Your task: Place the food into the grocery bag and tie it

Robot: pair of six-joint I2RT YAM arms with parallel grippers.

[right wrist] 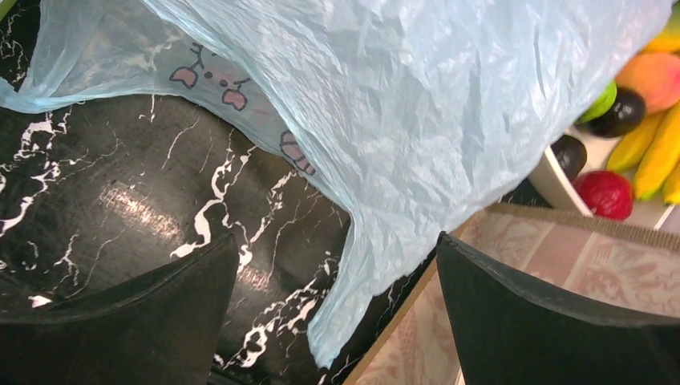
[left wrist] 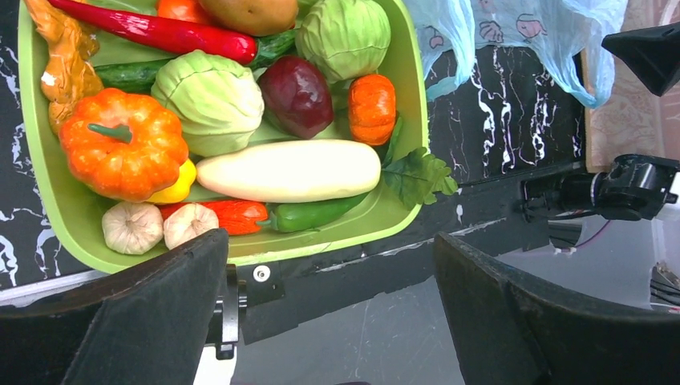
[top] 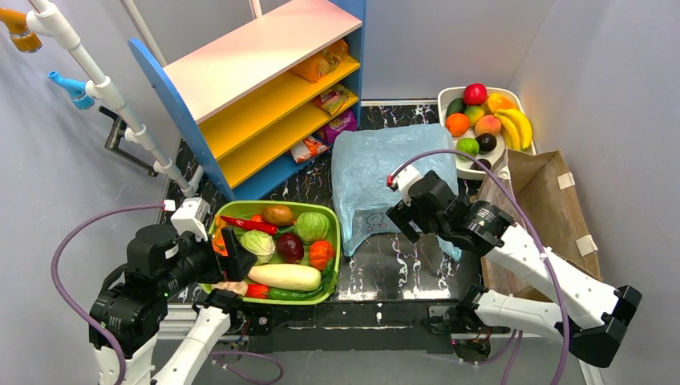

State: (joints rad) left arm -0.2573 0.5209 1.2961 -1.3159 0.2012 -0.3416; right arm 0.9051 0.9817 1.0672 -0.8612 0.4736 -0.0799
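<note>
The light-blue grocery bag (top: 377,168) lies flat on the black marble table, handles toward the arms. The food, a round orange fruit (top: 457,124), sits among other fruit in a white tray (top: 507,156) at the back right. My right gripper (top: 403,222) is open and empty over the bag's near right corner. In the right wrist view one handle loop of the bag (right wrist: 377,265) lies between the spread fingers of my right gripper (right wrist: 337,273). My left gripper (top: 240,263) is open and empty at the near edge of the green basket; the left wrist view shows it (left wrist: 333,273) wide apart.
A green basket (top: 334,241) holds cabbages, a white radish (left wrist: 289,170), a pumpkin (left wrist: 122,144), peppers and garlic. A brown paper bag (top: 545,208) lies at the right, touching the blue bag's edge. A blue and yellow shelf (top: 265,88) with snack packs stands at the back.
</note>
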